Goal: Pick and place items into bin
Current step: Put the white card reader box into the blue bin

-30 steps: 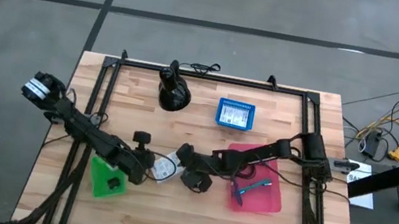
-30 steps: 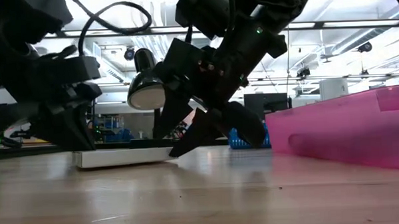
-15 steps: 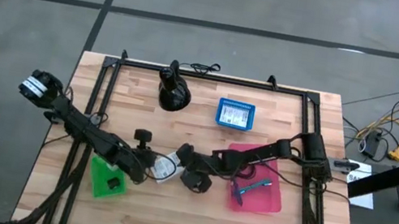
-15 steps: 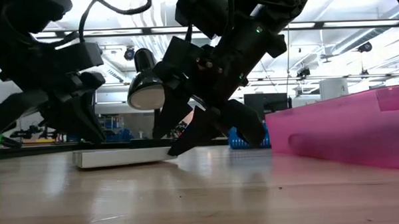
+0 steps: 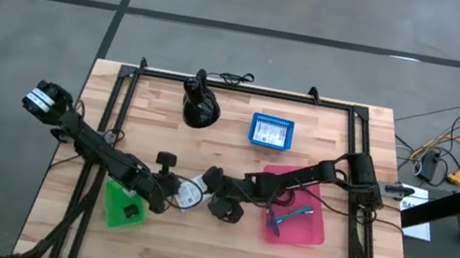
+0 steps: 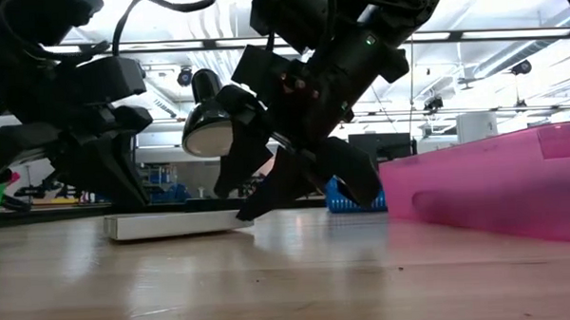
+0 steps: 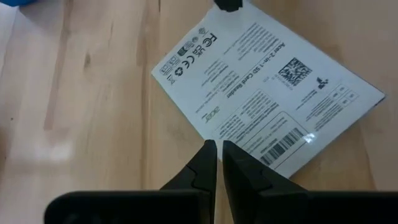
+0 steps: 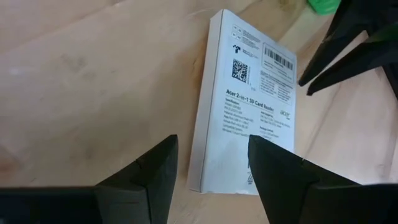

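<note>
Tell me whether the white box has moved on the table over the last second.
No. In the low view the white box lies at the same spot before the blue basket.

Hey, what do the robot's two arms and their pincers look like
Both arms are dark, jointed and slim. The left arm's outer end is a black joint with white bands, with a black cable looping to the right of it. Each pincer, left pincer and right pincer, has two matte black wedge-shaped fingers.

Bright ceiling lights blaze behind the arms in the low view, silhouetting them; glare sheens the worktop [image 6: 298, 274], whose near edge blurs.
</note>
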You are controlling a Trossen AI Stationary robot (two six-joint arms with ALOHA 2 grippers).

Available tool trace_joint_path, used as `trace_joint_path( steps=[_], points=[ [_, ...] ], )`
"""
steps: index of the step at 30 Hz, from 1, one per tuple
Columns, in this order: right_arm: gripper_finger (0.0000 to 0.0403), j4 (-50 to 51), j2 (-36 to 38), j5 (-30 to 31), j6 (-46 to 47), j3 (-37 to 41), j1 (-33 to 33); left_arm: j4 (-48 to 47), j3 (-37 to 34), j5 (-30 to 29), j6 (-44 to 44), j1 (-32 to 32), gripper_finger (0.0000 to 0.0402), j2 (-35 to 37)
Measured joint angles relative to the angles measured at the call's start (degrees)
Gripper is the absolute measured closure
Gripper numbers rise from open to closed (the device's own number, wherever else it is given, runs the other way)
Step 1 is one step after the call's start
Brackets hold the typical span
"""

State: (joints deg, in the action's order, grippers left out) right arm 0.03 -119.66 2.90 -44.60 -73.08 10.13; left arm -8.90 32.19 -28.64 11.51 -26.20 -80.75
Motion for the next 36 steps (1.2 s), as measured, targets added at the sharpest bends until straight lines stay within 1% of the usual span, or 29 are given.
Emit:
trace_joint_path(
  steps=[6, 10, 15, 17, 20, 24, 29, 31, 34, 36],
  points=[
    [0.0220, -0.47, 0.00, -0.45, -0.36, 0.00, 0.00, 1.96, -0.69, 0.51, 0.11, 0.00, 0.0391, -1.93],
    [0.0220, -0.58, 0.00, -0.59, -0.66, 0.00, 0.02, 5.49, -0.66, -0.82, 0.08, 0.46, 0.0391, -6.15],
    [0.0220, -0.61, -0.02, -0.55, -1.60, 0.00, 0.00, 9.41, -0.73, 0.09, 0.09, 1.38, 0.0392, -11.86],
    [0.0220, -0.02, -0.03, -0.48, -2.10, 0.00, 0.00, 9.96, -0.79, 1.29, 1.45, 1.93, 0.0397, -13.91],
    [0.0220, 1.87, -0.07, -0.41, -2.13, 0.01, 0.13, 12.24, -0.93, 1.41, 3.98, 2.54, 0.0400, -16.12],
    [0.0220, 4.01, -0.09, -0.36, -2.33, 0.31, 0.26, 16.52, -1.37, 2.82, 1.70, 2.68, 0.0401, -16.65],
    [0.0220, 3.72, -0.07, 0.05, -3.55, 0.79, 0.26, 17.12, -1.62, 4.56, 0.05, 3.61, 0.0401, -15.91],
    [0.0220, 3.68, -0.07, 1.03, -3.87, 0.87, 0.31, 17.71, -2.00, 5.22, 0.11, 4.05, 0.0401, -15.87],
    [0.0220, 2.73, -0.04, 6.43, -3.03, 1.22, 0.54, 22.10, -3.97, 6.31, 0.08, 4.51, 0.0401, -15.78],
    [0.0220, 2.17, -0.04, 8.60, -2.55, 1.30, 0.57, 24.53, -4.96, 6.59, 0.05, 4.57, 0.0401, -15.78]
  ],
)
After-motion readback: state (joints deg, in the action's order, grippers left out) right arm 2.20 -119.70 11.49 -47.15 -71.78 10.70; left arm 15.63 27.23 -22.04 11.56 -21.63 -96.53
